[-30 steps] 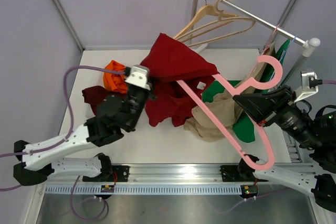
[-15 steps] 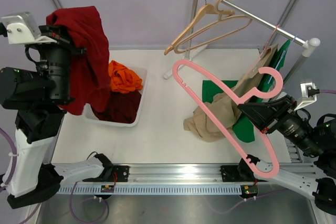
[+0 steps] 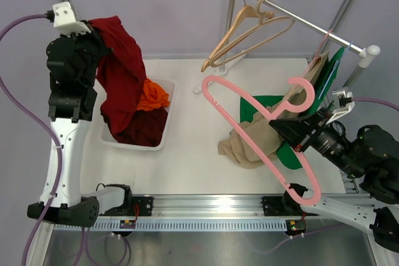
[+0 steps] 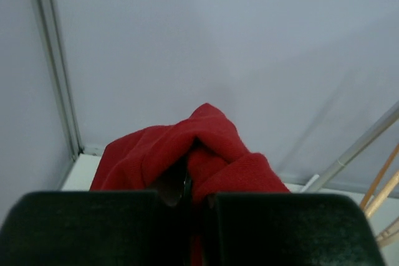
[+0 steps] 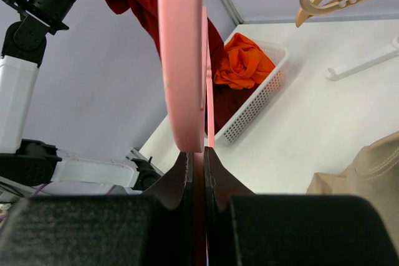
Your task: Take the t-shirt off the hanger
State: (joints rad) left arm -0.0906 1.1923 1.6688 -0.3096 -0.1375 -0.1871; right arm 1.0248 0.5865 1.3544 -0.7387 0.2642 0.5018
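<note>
I find the red t-shirt (image 3: 121, 73), now pulled free, hanging over the white basket (image 3: 168, 111) from the clamped left end effector (image 4: 187, 192); the right end effector (image 5: 198, 161) grips the bare pink hanger (image 5: 181, 60), so removal looks achieved.

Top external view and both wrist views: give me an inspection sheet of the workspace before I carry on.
Surface: white table; damage, nothing seen.
Job's things: red t-shirt is free of the pink plastic hanger and dangles down to the white slotted basket.
Clutter: orange garment and dark red garment in the basket; beige garment and green garment heaped at right.
Grippers: left tool raised, shut on the t-shirt; right tool shut on the hanger.
Cables: purple cable loops off the left arm; snags, nothing seen.
Surroundings: wooden hangers on a metal rail at the back.
</note>
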